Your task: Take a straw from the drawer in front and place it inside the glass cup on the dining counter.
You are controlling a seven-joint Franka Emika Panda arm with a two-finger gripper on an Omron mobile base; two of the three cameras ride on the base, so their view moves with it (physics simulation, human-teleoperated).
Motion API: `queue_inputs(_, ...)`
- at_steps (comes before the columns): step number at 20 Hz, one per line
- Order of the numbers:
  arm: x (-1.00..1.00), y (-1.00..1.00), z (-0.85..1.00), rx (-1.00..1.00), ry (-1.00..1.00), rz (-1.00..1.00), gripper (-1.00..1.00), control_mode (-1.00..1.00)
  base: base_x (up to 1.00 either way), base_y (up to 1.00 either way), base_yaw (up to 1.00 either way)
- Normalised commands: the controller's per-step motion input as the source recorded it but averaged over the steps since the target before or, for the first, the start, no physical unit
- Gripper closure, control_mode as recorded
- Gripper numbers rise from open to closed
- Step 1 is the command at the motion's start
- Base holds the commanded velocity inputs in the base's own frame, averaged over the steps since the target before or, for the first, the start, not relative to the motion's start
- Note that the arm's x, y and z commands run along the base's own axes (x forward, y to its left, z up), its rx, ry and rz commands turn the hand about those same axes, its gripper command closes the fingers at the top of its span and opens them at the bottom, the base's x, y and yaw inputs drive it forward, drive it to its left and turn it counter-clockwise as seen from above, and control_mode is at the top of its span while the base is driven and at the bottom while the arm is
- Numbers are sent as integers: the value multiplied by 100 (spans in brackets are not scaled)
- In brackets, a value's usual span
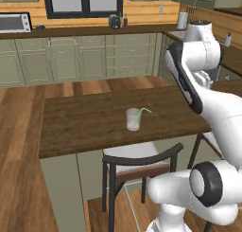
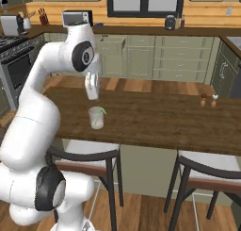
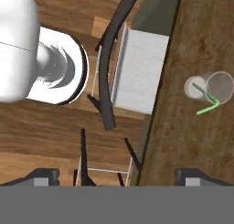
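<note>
My pincer (image 2: 92, 97) is fully open and empty, off to one side of the clear glass cup (image 2: 96, 117); the thin green straw (image 3: 205, 100) stands inside, so I should lift away straight, without knocking it.

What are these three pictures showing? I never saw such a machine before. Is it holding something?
It is a white robot arm in a simulated kitchen. Two cameras ride on its base, behind it to the left and right. The third sits on its hand and looks down past the two dark tips of the gripper. The gripper is open and holds nothing. On the dining counter stands a glass cup with a green straw inside it. Two small shakers stand farther along. Chairs stand below the counter.
</note>
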Motion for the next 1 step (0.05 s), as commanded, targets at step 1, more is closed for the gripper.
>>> queue_inputs(1,-72,-97,0,0,-4,-6,-100,-100,0,0,0)
